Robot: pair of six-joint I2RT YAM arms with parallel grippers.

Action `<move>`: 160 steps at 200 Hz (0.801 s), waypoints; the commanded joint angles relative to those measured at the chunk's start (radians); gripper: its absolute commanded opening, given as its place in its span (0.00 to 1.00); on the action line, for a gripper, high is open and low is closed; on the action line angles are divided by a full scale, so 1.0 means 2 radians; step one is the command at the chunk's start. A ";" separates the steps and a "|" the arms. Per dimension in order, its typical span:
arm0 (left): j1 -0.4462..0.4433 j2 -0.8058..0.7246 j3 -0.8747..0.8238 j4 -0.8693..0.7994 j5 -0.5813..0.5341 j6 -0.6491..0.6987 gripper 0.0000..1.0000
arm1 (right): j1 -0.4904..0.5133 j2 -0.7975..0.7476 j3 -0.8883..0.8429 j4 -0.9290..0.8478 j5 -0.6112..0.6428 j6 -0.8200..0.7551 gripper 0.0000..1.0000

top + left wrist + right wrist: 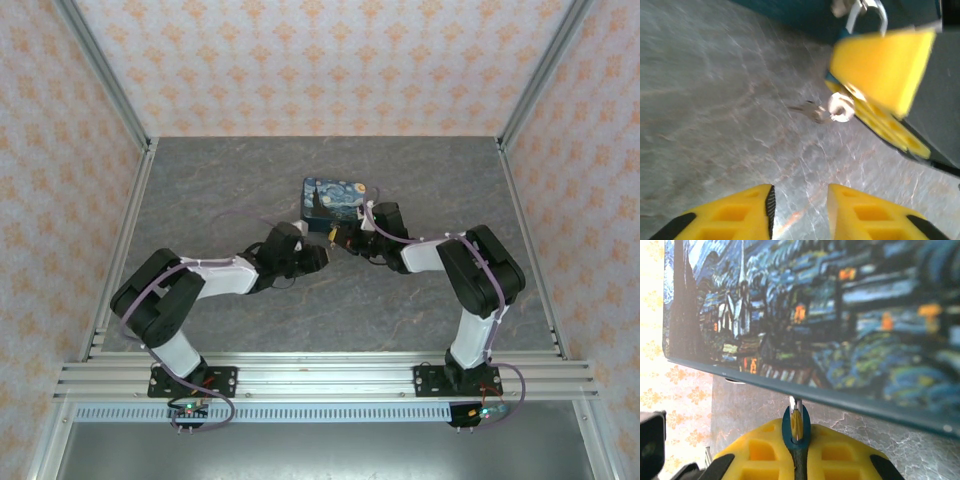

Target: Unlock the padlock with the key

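One padlock point(796, 420) at the 6 o'clock edge of one painted box point(840, 315), clenched in the right claw point(797, 440), one key point(810, 110) in the padlock, just beside that claw, left claw point(800, 194) released at the key's 6 o'clock, bare bench toward 9 o'clock

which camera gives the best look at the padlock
Right wrist: the padlock sits close, clamped between the right fingers. Left wrist shows its shackle, blurred, above those fingers. In top external it is too small to make out, by the box.
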 commanded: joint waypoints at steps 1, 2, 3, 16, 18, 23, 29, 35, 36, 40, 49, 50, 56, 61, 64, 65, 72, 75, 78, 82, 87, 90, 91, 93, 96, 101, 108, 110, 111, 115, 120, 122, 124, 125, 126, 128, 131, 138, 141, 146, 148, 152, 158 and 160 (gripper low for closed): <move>0.019 0.012 -0.028 0.147 0.040 -0.075 0.37 | 0.000 0.012 -0.001 -0.006 -0.018 0.029 0.00; 0.020 0.014 -0.029 0.152 0.041 -0.078 0.37 | 0.000 0.012 -0.001 -0.006 -0.018 0.029 0.00; 0.021 0.015 -0.029 0.157 0.043 -0.080 0.37 | 0.000 0.012 -0.002 -0.005 -0.019 0.030 0.00; 0.025 0.036 -0.034 0.210 0.057 -0.107 0.37 | -0.001 0.013 -0.002 0.007 -0.025 0.037 0.00; 0.027 0.040 -0.035 0.217 0.059 -0.111 0.37 | 0.000 0.014 -0.003 0.008 -0.026 0.038 0.00; 0.027 0.048 -0.035 0.235 0.063 -0.119 0.37 | -0.001 0.014 -0.004 0.012 -0.028 0.041 0.00; 0.028 0.058 -0.037 0.255 0.066 -0.129 0.37 | 0.000 0.014 -0.004 0.016 -0.031 0.043 0.00; 0.029 0.068 -0.038 0.279 0.068 -0.140 0.36 | -0.001 0.014 -0.004 0.017 -0.033 0.044 0.00; 0.029 0.070 -0.038 0.282 0.068 -0.141 0.36 | -0.001 0.014 -0.004 0.018 -0.033 0.044 0.00; 0.030 0.076 -0.039 0.296 0.070 -0.147 0.36 | -0.001 0.014 -0.005 0.018 -0.034 0.044 0.00; 0.030 0.088 -0.039 0.331 0.072 -0.161 0.36 | -0.001 0.014 -0.005 0.019 -0.035 0.044 0.00; 0.030 0.089 -0.039 0.335 0.072 -0.162 0.36 | -0.001 0.014 -0.005 0.019 -0.035 0.044 0.00; 0.030 0.096 -0.038 0.349 0.073 -0.169 0.36 | -0.001 0.014 -0.006 0.019 -0.035 0.044 0.00; 0.030 0.101 -0.037 0.357 0.072 -0.174 0.36 | -0.001 0.015 -0.006 0.020 -0.036 0.044 0.00; 0.030 0.103 -0.037 0.360 0.071 -0.176 0.36 | -0.001 0.015 -0.007 0.020 -0.035 0.044 0.00; 0.030 0.104 -0.037 0.362 0.071 -0.176 0.36 | -0.001 0.015 -0.007 0.021 -0.035 0.044 0.00; 0.030 0.108 -0.035 0.367 0.070 -0.179 0.35 | -0.001 0.016 -0.007 0.021 -0.035 0.044 0.00; 0.030 0.110 -0.034 0.369 0.069 -0.180 0.35 | -0.001 0.016 -0.007 0.022 -0.036 0.044 0.00; 0.030 0.112 -0.033 0.371 0.069 -0.181 0.35 | -0.001 0.016 -0.008 0.022 -0.036 0.044 0.00; 0.031 0.113 -0.032 0.371 0.069 -0.182 0.35 | -0.001 0.016 -0.008 0.023 -0.036 0.044 0.00; 0.030 0.115 -0.030 0.372 0.069 -0.182 0.34 | -0.001 0.017 -0.008 0.024 -0.036 0.045 0.00; 0.030 0.116 -0.030 0.371 0.069 -0.182 0.34 | -0.001 0.018 -0.009 0.025 -0.037 0.045 0.00; 0.030 0.116 -0.029 0.371 0.069 -0.182 0.34 | -0.001 0.018 -0.009 0.025 -0.037 0.046 0.00; 0.030 0.117 -0.029 0.371 0.068 -0.182 0.34 | -0.001 0.018 -0.009 0.025 -0.037 0.046 0.00; 0.030 0.117 -0.029 0.371 0.068 -0.182 0.33 | -0.001 0.018 -0.009 0.026 -0.037 0.046 0.00; 0.030 0.119 -0.029 0.371 0.067 -0.182 0.33 | -0.001 0.018 -0.009 0.026 -0.038 0.046 0.00; 0.030 0.120 -0.026 0.371 0.067 -0.182 0.33 | -0.001 0.019 -0.009 0.026 -0.038 0.046 0.00; 0.030 0.120 -0.026 0.371 0.067 -0.181 0.33 | -0.001 0.020 -0.009 0.026 -0.038 0.045 0.00; 0.030 0.120 -0.026 0.370 0.067 -0.181 0.33 | -0.001 0.020 -0.009 0.026 -0.038 0.046 0.00; 0.030 0.121 -0.025 0.369 0.067 -0.181 0.33 | -0.001 0.020 -0.009 0.028 -0.039 0.046 0.00; 0.030 0.122 -0.024 0.367 0.066 -0.181 0.33 | -0.001 0.021 -0.009 0.028 -0.039 0.046 0.00; 0.030 0.123 -0.023 0.367 0.065 -0.181 0.32 | -0.001 0.021 -0.009 0.028 -0.039 0.046 0.00; 0.030 0.123 -0.023 0.366 0.065 -0.181 0.32 | -0.001 0.021 -0.009 0.028 -0.039 0.046 0.00; 0.030 0.123 -0.023 0.366 0.065 -0.181 0.32 | -0.001 0.021 -0.009 0.028 -0.039 0.046 0.00; 0.030 0.123 -0.022 0.366 0.065 -0.181 0.32 | -0.001 0.021 -0.009 0.028 -0.040 0.046 0.00; 0.030 0.124 -0.021 0.366 0.064 -0.181 0.32 | -0.001 0.021 -0.009 0.029 -0.040 0.046 0.00; 0.030 0.124 -0.021 0.366 0.064 -0.181 0.31 | -0.001 0.021 -0.009 0.029 -0.041 0.046 0.00; 0.030 0.124 -0.019 0.366 0.063 -0.182 0.30 | -0.001 0.023 -0.009 0.031 -0.043 0.047 0.00; 0.030 0.124 -0.018 0.367 0.063 -0.182 0.30 | -0.001 0.023 -0.009 0.031 -0.044 0.047 0.00; 0.030 0.124 -0.017 0.370 0.062 -0.184 0.29 | -0.002 0.023 -0.010 0.031 -0.044 0.046 0.00; 0.030 0.124 -0.016 0.370 0.062 -0.184 0.29 | -0.001 0.024 -0.010 0.031 -0.044 0.046 0.00; 0.030 0.124 -0.015 0.373 0.062 -0.186 0.28 | -0.001 0.024 -0.010 0.031 -0.045 0.046 0.00; 0.030 0.139 -0.012 0.376 0.062 -0.187 0.27 | -0.001 0.023 -0.010 0.031 -0.046 0.046 0.00; 0.030 0.141 -0.011 0.376 0.062 -0.188 0.27 | -0.001 0.024 -0.011 0.030 -0.046 0.046 0.00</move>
